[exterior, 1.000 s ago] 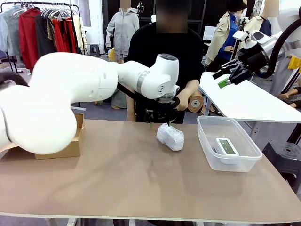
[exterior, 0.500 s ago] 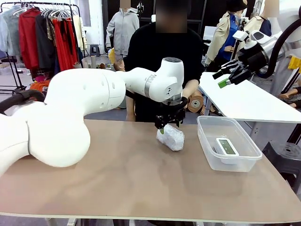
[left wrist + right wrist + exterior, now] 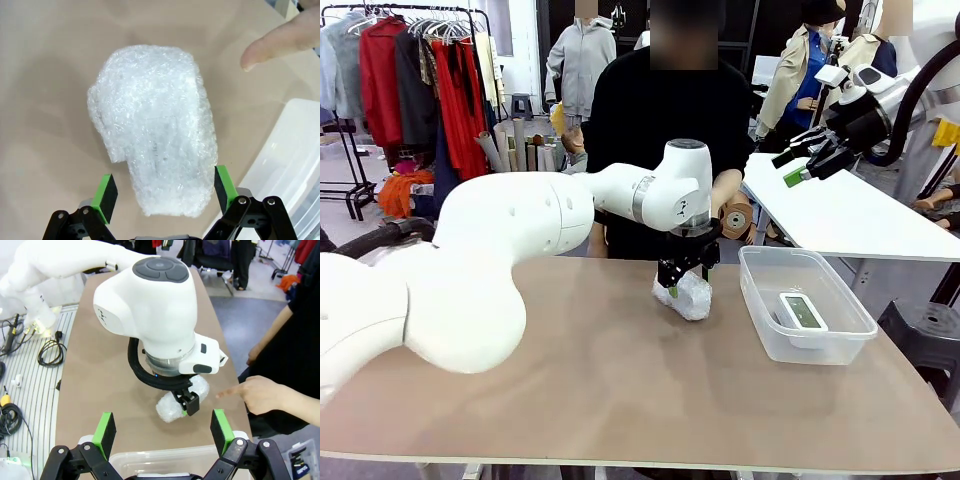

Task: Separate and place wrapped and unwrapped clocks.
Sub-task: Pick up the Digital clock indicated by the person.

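Observation:
A wrapped bundle of white bubble wrap (image 3: pixel 691 298) lies on the brown table near the far edge. My left gripper (image 3: pixel 680 281) has come down over it and stands open. In the left wrist view the green pads (image 3: pixel 106 192) flank the near end of the bundle (image 3: pixel 155 125), one on each side. The unwrapped clock (image 3: pixel 803 311), white with a grey-green screen, lies inside a clear plastic bin (image 3: pixel 756 300) at the right. My right gripper (image 3: pixel 802 164) hangs open high at the upper right, holding nothing; its wrist view looks down on the left arm's wrist and the bundle (image 3: pixel 168 413).
A person in black stands at the far side, one hand (image 3: pixel 256 395) with a finger stretched toward the bundle. The finger (image 3: pixel 280 42) hovers just beyond it. The bin's rim (image 3: pixel 165 456) lies under my right gripper (image 3: pixel 162 432). Another white table stands at the right rear.
My left arm has swung right and lowered, so its open jaws now straddle the bundle. The right arm, the bundle and the bin have stayed where they were.

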Controlling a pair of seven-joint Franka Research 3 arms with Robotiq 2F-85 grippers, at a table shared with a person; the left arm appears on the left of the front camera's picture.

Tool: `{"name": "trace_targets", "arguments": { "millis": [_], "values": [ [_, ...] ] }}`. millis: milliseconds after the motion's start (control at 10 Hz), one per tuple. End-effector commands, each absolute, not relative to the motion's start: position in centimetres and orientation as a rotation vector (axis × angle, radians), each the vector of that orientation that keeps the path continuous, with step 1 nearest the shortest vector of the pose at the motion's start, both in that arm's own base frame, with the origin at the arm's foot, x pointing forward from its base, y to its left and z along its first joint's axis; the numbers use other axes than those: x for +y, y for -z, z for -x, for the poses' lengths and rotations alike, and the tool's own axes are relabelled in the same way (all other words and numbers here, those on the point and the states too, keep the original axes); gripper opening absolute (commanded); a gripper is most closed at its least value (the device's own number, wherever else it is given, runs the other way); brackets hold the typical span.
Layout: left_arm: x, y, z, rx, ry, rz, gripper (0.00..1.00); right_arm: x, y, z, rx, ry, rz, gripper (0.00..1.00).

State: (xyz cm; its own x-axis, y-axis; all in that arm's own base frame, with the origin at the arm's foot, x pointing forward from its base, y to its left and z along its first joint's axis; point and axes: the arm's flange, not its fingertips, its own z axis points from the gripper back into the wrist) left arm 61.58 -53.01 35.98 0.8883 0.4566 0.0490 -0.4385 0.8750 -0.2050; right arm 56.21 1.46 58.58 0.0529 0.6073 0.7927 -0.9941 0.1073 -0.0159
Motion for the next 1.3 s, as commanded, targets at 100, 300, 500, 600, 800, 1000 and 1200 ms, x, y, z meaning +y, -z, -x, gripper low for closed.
{"name": "trace_targets", "arguments": {
  "millis": [100, 300, 500, 600, 800, 1000, 1200],
  "values": [
    [-54.6, -36.0, -63.9, -0.071, -0.513, 0.189, 1.00, 1.4, -58.7, -56.1, -0.751, -1.365, -0.648, 1.00],
    [-54.4, -35.2, -64.2, -0.070, -0.521, 0.193, 1.00, 1.4, -58.7, -56.1, -0.751, -1.365, -0.648, 1.00],
    [-54.4, -34.6, -64.4, -0.067, -0.527, 0.197, 1.00, 1.4, -58.7, -56.1, -0.751, -1.365, -0.648, 1.00],
    [-54.2, -34.5, -64.5, -0.065, -0.516, 0.196, 1.00, 1.4, -58.7, -56.1, -0.751, -1.365, -0.648, 1.00],
    [-52.8, -34.0, -62.4, -0.086, -0.500, 0.188, 1.00, 1.4, -58.7, -56.1, -0.751, -1.365, -0.648, 1.00],
    [-52.8, -34.0, -62.4, -0.086, -0.500, 0.188, 1.00, 1.4, -58.7, -56.1, -0.751, -1.365, -0.648, 1.00],
    [-52.8, -33.9, -62.2, -0.104, -0.462, 0.191, 0.64, 1.4, -58.7, -56.1, -0.751, -1.365, -0.648, 1.00]
  ]
}}
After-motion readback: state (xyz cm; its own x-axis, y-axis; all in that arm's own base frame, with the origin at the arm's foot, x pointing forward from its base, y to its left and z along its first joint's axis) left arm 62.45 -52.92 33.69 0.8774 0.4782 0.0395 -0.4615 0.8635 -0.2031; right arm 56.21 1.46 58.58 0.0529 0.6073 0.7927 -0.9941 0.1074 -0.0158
